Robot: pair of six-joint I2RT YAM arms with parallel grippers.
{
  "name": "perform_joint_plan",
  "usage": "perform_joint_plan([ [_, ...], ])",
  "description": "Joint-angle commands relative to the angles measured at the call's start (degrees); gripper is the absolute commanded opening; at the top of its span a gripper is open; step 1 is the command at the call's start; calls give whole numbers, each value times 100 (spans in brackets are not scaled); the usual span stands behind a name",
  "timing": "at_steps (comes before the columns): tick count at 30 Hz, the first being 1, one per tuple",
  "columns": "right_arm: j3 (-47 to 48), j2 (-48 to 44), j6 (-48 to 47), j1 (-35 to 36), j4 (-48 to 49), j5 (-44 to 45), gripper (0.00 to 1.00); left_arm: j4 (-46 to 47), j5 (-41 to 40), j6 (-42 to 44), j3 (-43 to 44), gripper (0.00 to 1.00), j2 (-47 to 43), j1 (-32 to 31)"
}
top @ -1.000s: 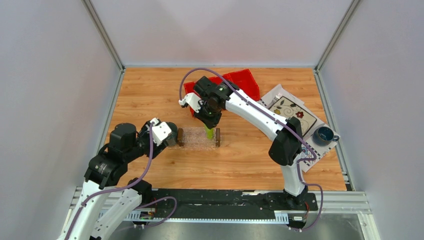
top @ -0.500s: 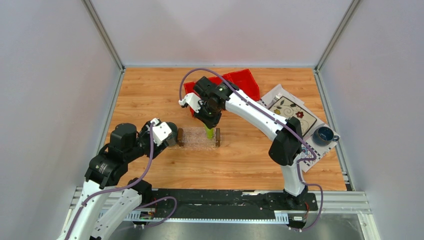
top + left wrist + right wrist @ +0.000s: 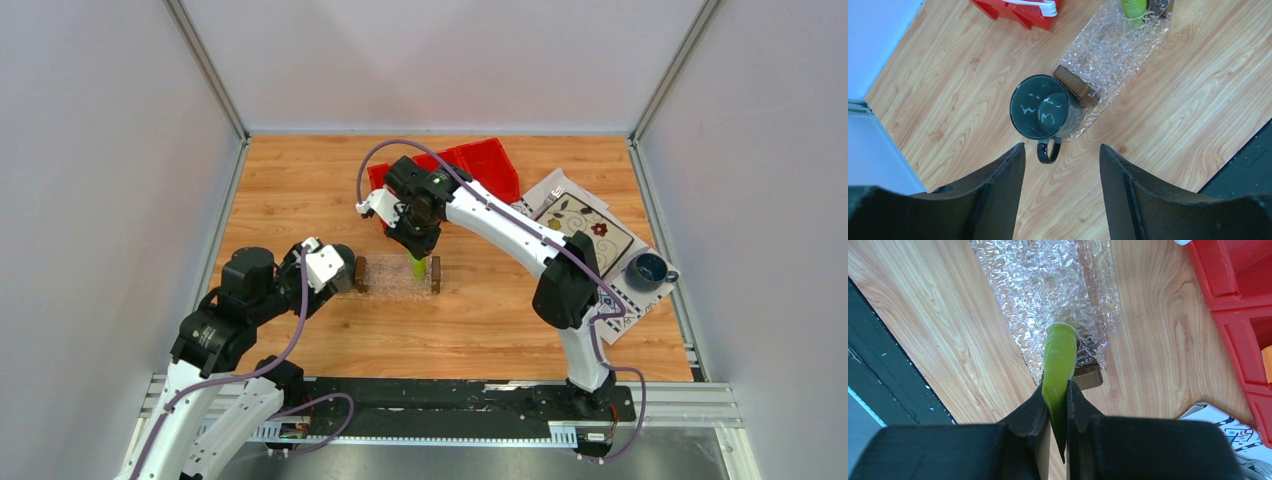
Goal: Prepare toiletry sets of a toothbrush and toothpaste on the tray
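Observation:
My right gripper is shut on the flat end of the lime green toothpaste tube. It holds the tube upright, cap down, over the right end of the clear tray by its brown handle. The orange tube lies in the red bin. A white piece that looks like the toothbrush rests on the bin's edge. My left gripper is open and empty above the table, left of the tray.
A dark mug stands against the tray's left handle, just ahead of my left fingers. A flower-patterned cloth with a blue mug lies at the right. Walls enclose the table on three sides.
My right gripper has barely moved, with the green tube still in it. The left arm has not moved.

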Motion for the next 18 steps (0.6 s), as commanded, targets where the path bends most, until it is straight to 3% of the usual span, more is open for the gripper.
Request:
perform_joint_plan([
  [1, 56, -38, -24, 53, 210, 42, 0, 130, -4, 48, -7, 64, -48, 22],
  [18, -348, -187, -77, 45, 544, 77, 1, 156, -4, 57, -7, 64, -22, 30],
])
